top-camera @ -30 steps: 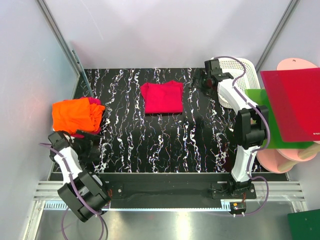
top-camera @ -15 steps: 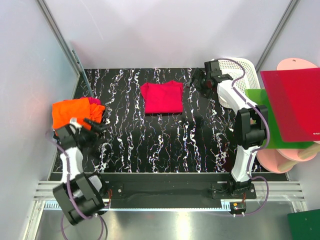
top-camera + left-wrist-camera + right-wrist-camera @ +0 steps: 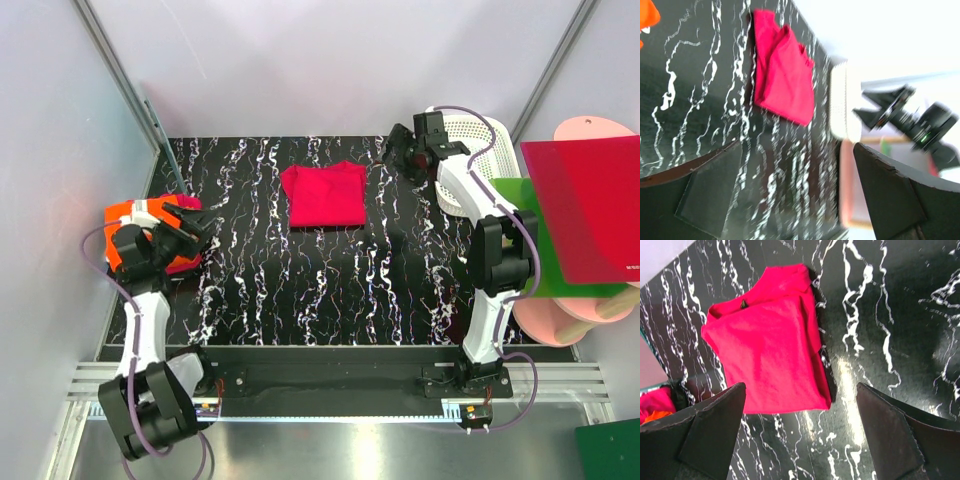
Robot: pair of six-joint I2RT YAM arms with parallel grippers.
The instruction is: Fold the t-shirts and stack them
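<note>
A folded crimson-pink t-shirt lies flat at the back middle of the black marbled table. It also shows in the left wrist view and the right wrist view. A crumpled orange t-shirt sits in a heap at the left edge, with pink cloth showing under it. My left gripper hovers over the heap's right side, open and empty. My right gripper is raised at the back right, to the right of the folded shirt, open and empty.
A white perforated basket stands at the back right. A stiff red board and a green board lie over pink plates off the table's right edge. A metal post leans at the back left corner.
My left arm has swung from the front left corner back over the orange heap. My right gripper has shifted slightly at the back right. The folded shirt has not moved.
</note>
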